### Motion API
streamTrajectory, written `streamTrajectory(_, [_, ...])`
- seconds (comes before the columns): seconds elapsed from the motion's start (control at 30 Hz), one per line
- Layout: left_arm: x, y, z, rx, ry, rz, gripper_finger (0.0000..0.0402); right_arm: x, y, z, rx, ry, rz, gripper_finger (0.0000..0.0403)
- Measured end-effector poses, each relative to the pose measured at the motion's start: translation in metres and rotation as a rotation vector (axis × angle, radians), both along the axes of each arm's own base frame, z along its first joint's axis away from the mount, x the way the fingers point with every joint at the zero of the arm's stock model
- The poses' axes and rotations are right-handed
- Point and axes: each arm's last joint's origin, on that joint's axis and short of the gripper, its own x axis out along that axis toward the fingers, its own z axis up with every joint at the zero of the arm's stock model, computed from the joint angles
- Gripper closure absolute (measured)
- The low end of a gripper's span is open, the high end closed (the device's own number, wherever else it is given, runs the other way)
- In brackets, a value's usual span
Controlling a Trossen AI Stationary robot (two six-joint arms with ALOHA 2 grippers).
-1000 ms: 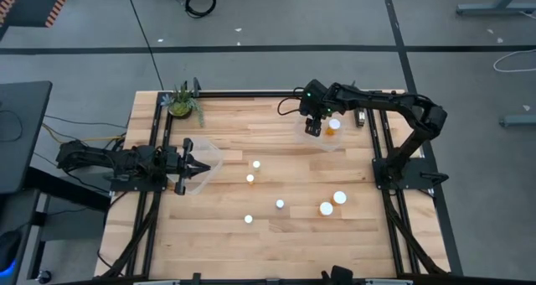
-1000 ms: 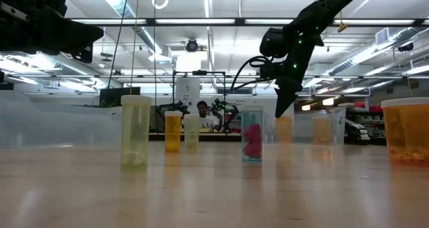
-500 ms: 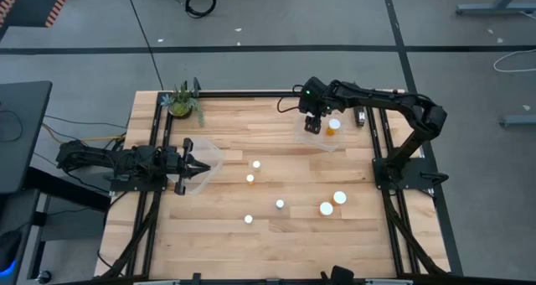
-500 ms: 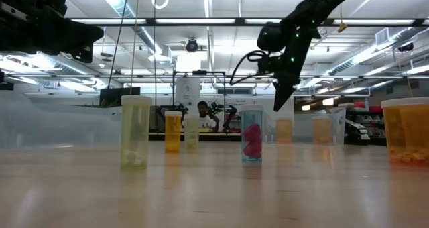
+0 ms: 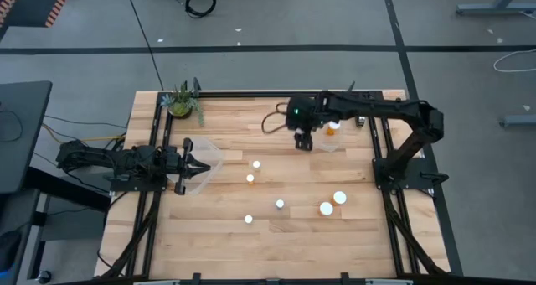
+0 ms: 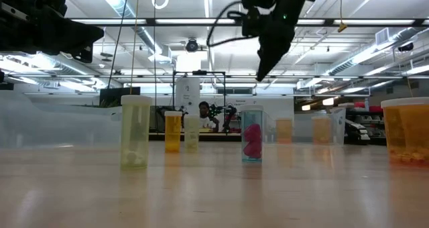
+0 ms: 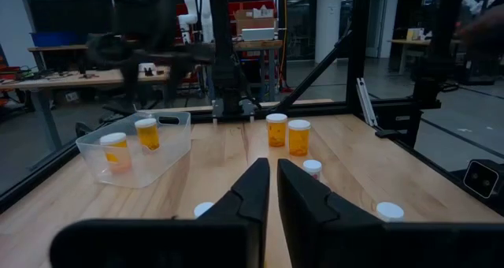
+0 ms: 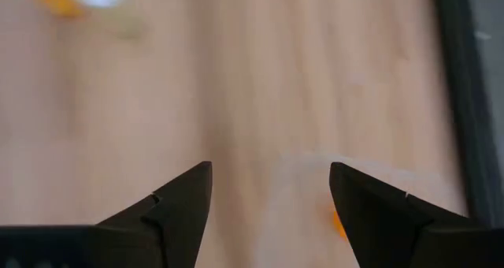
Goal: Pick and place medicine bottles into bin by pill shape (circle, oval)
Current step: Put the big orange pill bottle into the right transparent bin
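Bottles wait while the right arm swings off its bin

Right gripper (image 5: 305, 141) has slid away from the clear plastic bin (image 5: 329, 140) at the far right of the table, claw spread and empty, with an orange, white-capped bottle (image 5: 333, 128) sitting inside — that drop looks done. Six white-capped medicine bottles (image 5: 280, 204) stand loose on the wooden table (image 5: 276, 243), mid-table, so another pick seems next. Left gripper (image 5: 201, 168) parks at the left edge, fingers pressed together above its own clear bin (image 5: 211, 152).

Pill shapes: too small to tell in the medicine bottles (image 5: 280, 204).
Right wrist view: table (image 8: 260, 87) blurred.
Right-hand bottle (image 6: 406, 129): cut off by frame edge.
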Motion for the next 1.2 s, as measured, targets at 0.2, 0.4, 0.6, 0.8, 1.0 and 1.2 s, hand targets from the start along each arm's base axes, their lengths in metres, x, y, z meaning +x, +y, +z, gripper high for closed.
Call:
streamTrajectory(0.2, [0.000,0.000,0.000,0.000,0.000,0.000,0.0372,0.006,0.062,-0.007,0.128,0.013,0.150,0.0138])
streamTrajectory(0.4, [0.000,0.000,0.000,0.000,0.000,-0.001,0.0370,-0.001,0.114,-0.026,0.172,0.075,0.215,0.0138])
streamTrajectory(0.6, [0.000,0.000,0.000,0.000,0.000,0.000,0.0366,-0.016,0.156,-0.046,0.181,0.128,0.229,0.0135])
streamTrajectory(0.8, [0.000,0.000,0.000,0.000,0.000,0.000,0.0375,-0.028,0.183,-0.055,0.196,0.149,0.185,0.0105])
streamTrajectory(1.0, [0.000,0.000,0.000,0.000,0.000,0.000,0.0371,-0.034,0.200,-0.055,0.199,0.140,0.146,0.0080])
streamTrajectory(1.2, [0.000,0.000,0.000,0.000,0.000,0.000,0.0366,-0.037,0.211,-0.059,0.162,0.141,0.154,0.0077])
